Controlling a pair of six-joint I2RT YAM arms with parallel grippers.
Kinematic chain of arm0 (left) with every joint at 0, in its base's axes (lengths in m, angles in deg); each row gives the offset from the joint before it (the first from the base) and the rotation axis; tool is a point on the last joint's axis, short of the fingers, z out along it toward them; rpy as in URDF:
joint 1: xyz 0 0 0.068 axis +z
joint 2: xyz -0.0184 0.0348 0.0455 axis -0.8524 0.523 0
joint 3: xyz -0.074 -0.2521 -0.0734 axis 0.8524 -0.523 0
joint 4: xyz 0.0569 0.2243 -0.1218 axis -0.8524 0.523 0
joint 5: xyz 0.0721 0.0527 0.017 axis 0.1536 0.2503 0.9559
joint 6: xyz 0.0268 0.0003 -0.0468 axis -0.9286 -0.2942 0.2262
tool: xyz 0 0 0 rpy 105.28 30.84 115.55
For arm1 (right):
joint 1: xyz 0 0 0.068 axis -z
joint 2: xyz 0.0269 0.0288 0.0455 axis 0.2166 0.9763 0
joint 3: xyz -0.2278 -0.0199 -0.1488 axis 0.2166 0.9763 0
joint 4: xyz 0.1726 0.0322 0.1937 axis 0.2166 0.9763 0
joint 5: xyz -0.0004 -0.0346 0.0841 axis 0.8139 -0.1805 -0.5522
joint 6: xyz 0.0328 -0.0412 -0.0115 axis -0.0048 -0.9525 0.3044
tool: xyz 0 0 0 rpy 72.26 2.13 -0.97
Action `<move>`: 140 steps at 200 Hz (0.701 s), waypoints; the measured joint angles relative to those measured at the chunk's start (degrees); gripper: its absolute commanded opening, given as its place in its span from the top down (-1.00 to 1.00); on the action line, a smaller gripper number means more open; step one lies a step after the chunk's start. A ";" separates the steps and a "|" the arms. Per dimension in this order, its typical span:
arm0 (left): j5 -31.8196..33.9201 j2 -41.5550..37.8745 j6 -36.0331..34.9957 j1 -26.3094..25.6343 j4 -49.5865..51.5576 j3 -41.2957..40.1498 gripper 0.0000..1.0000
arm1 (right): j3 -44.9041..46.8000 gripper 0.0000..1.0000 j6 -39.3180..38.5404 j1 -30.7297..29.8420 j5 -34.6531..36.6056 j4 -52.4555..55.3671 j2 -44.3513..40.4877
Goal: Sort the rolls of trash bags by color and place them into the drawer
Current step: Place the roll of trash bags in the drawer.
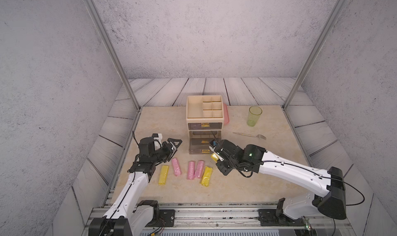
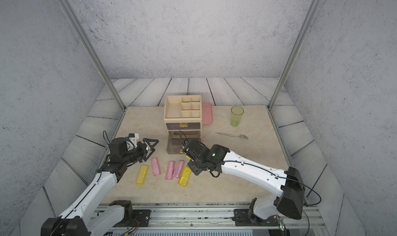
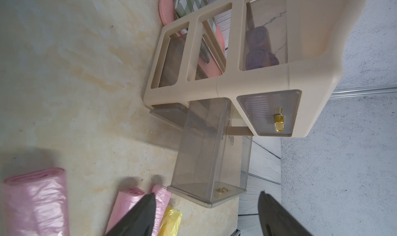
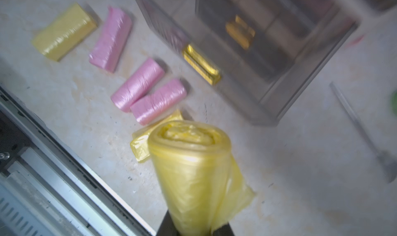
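While the left gripper (image 1: 175, 146) hangs with its jaws spread and empty beside the cabinet (image 1: 188, 108), the right gripper (image 4: 194, 227) is clenched on a yellow roll (image 4: 193, 176), held clear of the table (image 1: 257, 170) just in front of the pulled-out clear drawer (image 3: 210, 155). To do this step well, I judge the roll should go up and over the drawer's front wall, then sink low inside before the jaws part, so the crinkly plastic does not bounce out. That drawer looks empty, so it suits yellow; purple rolls (image 3: 260, 50) already show through the side of the shut top drawer.

Five rolls lie on the table in front of the cabinet: a yellow one (image 1: 163, 174), a single pink one (image 1: 176, 166), a touching pink pair (image 1: 194, 170), and another yellow one (image 1: 206, 176) just beside the right wrist, which a low swing could nudge. A pink lid (image 1: 226, 114), a fork (image 1: 249, 135) and a green cup (image 1: 255, 116) lie well apart to the right, not in the way.
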 measured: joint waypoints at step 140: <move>0.07 -3.74 1.38 0.00 1.92 -1.55 -0.60 | -32.28 0.39 -48.85 8.33 8.15 1.25 29.64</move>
